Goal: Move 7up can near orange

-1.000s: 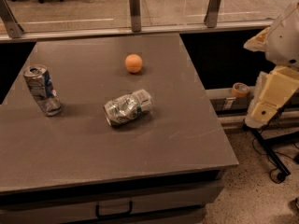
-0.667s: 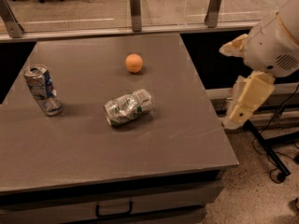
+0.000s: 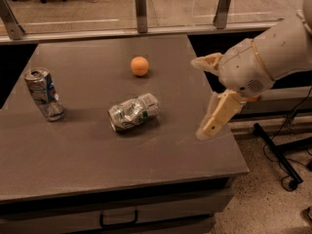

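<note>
Camera view looks down on a dark grey desk point(image 3: 97, 165) with a flat, matte top and a drawer front with a black handle point(image 3: 118, 222) on its near face. Near the middle of the top lies the 7up can point(image 3: 133, 112), on its side: thin silver aluminium, crumpled and dented all over, with green and white patches on its creased skin. Its long axis runs from about 8 o'clock to 2 o'clock. At 12 o'clock from it, well apart, sits the orange point(image 3: 140, 66), a small smooth sphere, smaller than either can. At 9 o'clock from the 7up can, well apart and near the desk's left edge, stands a second silver can point(image 3: 44, 94) with blue markings, upright but leaning slightly, its wall also dented.

At 3 o'clock from the 7up can the gripper point(image 3: 199, 97) hangs above the right edge of the desk, at the end of a rounded arm point(image 3: 273, 52) in smooth off-white plastic that enters from the right. Its jaws are two cream-coloured, blunt, flat-sided pieces. One points towards 9 o'clock, the other slants down towards 7 o'clock, so they stand spread wide. Nothing sits between them and they touch nothing. The 7up can lies well apart from them.
</note>
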Robot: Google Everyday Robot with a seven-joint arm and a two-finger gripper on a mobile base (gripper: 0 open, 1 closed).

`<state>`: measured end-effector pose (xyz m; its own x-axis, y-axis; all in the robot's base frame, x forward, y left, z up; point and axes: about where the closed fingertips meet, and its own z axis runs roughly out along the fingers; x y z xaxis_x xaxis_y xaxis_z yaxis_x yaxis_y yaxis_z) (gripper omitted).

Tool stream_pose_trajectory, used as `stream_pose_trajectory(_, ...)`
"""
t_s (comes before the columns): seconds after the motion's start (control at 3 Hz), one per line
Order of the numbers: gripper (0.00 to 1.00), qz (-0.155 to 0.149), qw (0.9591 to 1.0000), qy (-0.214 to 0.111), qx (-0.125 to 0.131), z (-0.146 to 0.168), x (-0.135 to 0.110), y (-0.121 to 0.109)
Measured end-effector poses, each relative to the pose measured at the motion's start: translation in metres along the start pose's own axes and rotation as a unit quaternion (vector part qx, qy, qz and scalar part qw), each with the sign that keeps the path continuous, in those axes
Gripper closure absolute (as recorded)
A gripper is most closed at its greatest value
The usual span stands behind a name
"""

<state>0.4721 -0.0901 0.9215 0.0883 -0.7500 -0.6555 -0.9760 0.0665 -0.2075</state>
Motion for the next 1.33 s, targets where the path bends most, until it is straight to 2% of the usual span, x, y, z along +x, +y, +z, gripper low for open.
stream_pose_trajectory(0.67, 0.00, -0.008, 0.9999, -0.010, -0.001, 0.003, -0.006, 0.000)
stream_pose_trajectory(1.0, 0.00, -0.014, 0.9983, -0.050, -0.025, 0.039, -0.006, -0.019)
stream_pose_trajectory(1.33, 0.00, -0.016, 0.9922, -0.108, -0.058, 0.084, -0.001, -0.042)
